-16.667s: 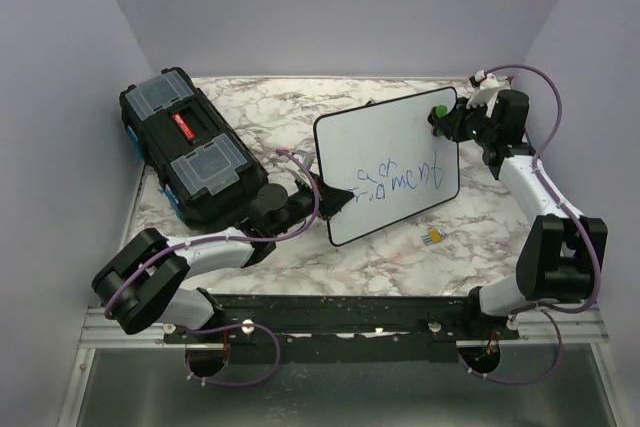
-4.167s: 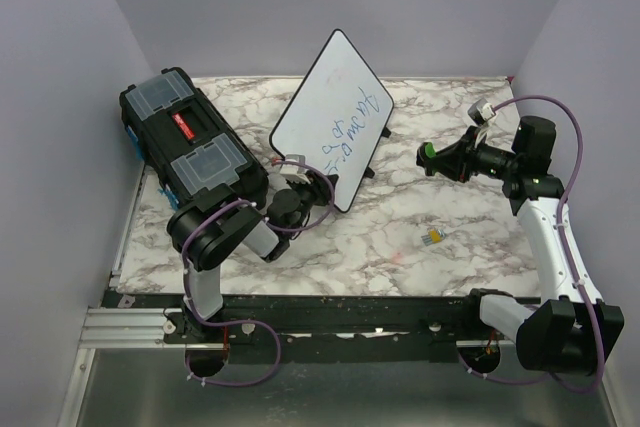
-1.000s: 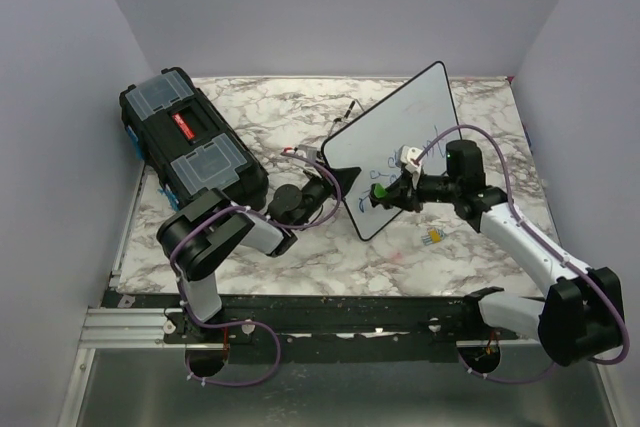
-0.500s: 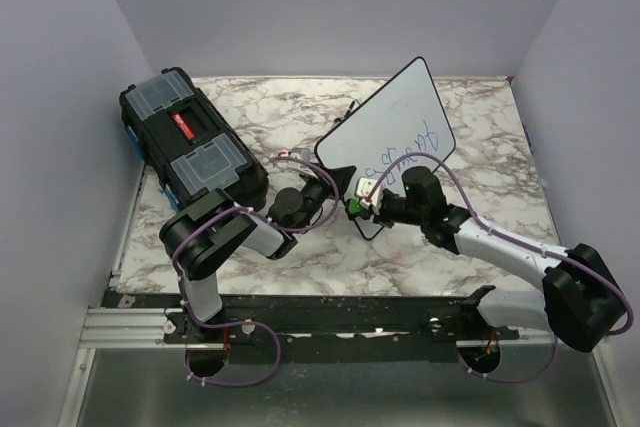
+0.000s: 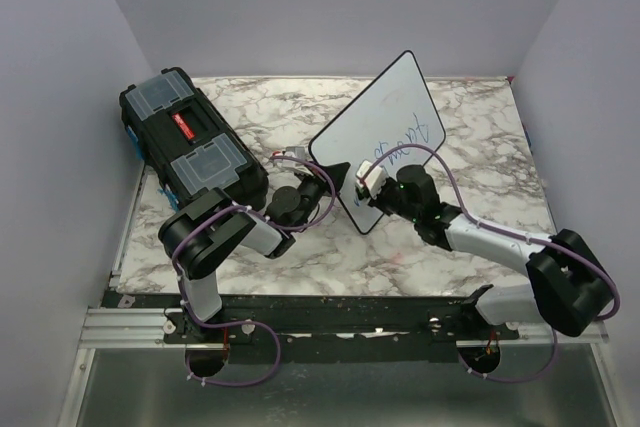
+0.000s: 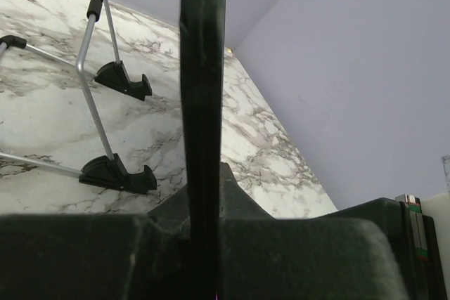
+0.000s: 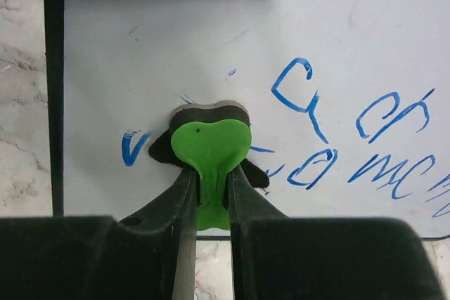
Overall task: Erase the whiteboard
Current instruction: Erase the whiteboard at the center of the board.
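The right jaws, clenched on the green eraser [image 7: 211, 147], have swept to the near-left end of the whiteboard [image 5: 385, 137]. The left jaws clamp the board's edge, holding it tilted over mid-tabletop [image 5: 480, 147]. Most blue writing [image 7: 365, 131] remains, so wiping has barely begun. The black toolbox [image 5: 190, 147], far left, is shut, its contents hidden.

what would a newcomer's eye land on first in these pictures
The white rectangular black-framed whiteboard with blue handwriting stands tilted in the middle of the scene, its edge clamped in the left pincer. The right pincer is shut on a small green heart-shaped eraser set against the board among the blue strokes. A black plastic toolbox lies to the board's left.
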Tool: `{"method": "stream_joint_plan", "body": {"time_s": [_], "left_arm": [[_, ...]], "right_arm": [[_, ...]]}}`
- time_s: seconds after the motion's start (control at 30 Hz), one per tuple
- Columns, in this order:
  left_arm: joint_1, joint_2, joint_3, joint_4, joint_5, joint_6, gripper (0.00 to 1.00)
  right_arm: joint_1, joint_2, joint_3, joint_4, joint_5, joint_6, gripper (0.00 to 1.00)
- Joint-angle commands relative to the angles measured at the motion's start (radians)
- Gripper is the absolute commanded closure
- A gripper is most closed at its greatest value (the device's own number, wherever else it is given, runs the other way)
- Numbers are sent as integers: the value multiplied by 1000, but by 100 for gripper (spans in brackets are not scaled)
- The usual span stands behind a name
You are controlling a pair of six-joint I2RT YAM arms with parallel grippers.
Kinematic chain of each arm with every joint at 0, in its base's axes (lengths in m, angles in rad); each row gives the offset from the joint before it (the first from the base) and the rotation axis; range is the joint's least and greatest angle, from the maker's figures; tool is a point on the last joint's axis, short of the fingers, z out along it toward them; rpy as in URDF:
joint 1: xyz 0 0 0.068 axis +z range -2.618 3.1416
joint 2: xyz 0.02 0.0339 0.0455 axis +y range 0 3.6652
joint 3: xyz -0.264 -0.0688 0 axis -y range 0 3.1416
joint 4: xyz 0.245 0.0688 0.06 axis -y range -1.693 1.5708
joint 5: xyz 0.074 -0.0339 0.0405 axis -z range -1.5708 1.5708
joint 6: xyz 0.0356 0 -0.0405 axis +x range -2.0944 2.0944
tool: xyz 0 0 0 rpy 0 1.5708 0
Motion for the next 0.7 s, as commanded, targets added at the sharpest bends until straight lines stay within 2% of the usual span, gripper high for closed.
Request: {"method": "stream_joint_plan", "body": {"time_s": [0.0,0.1,0.27,0.47,0.57,0.67], "left_arm": [[-16,-41,1,148,27,-24,100],[-17,-37,7,148,31,-27,100],[-16,-38,4,153,33,-32,100],[-17,-35,-2,156,40,-33,100],[-16,-29,-1,159,47,-40,100],[-18,-30,3,156,56,-40,100]], "right_arm": [[-10,-7,30,-138,-133,-94,99],[-5,-27,9,-296,-336,-209,99],[11,20,28,-324,-304,-227,99],[9,16,53,-19,-9,16,99],[9,-5,67,84,18,60,100],[8,10,91,99,21,59,99]]}}
